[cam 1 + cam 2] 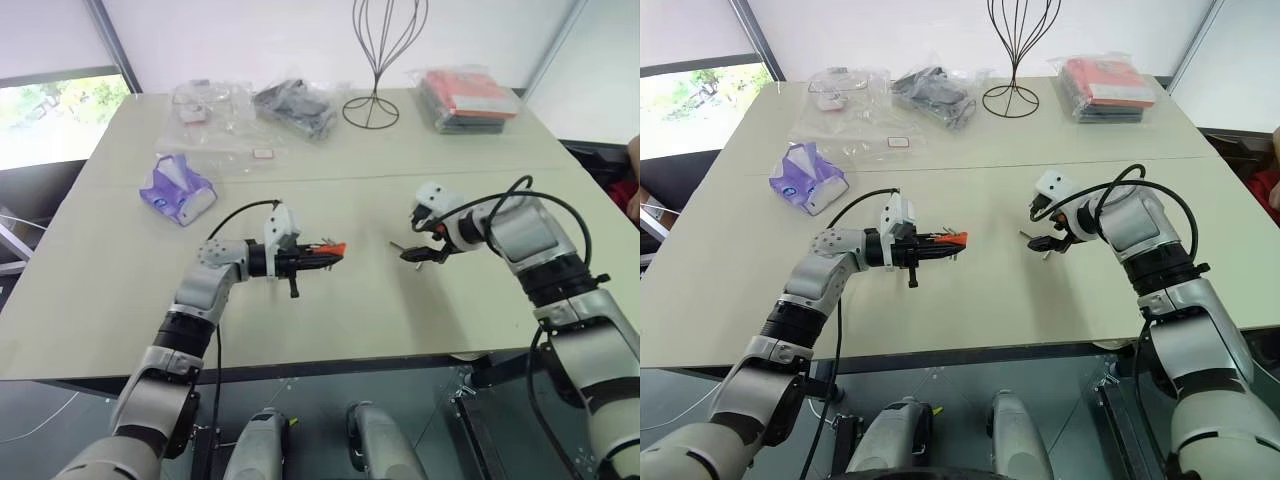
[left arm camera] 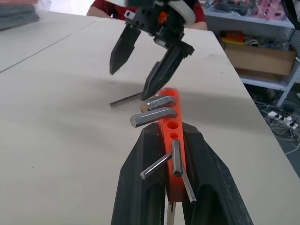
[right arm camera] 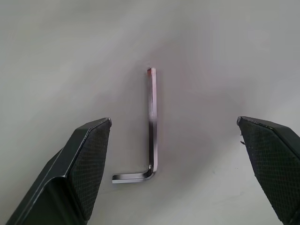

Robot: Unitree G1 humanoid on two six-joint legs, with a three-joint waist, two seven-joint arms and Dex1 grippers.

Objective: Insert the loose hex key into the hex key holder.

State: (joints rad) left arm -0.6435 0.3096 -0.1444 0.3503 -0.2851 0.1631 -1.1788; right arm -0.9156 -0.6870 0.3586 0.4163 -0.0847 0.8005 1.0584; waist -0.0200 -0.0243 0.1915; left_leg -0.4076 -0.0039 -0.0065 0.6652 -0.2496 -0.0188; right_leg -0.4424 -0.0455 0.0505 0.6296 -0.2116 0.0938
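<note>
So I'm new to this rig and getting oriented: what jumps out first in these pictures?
The orange hex key holder, clamped in the left gripper and held level above the middle of the pale table. Just to its right, the right gripper hangs wide open over the loose hex key, which lies flat on the table between its fingers. At the far edge stands a black wire stand among bagged items.

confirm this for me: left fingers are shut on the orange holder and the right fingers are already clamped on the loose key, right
Not quite. The left gripper does grip the holder, but the right gripper is open. The right wrist view shows the key lying flat on the table, between the spread fingers and touching neither.
</note>
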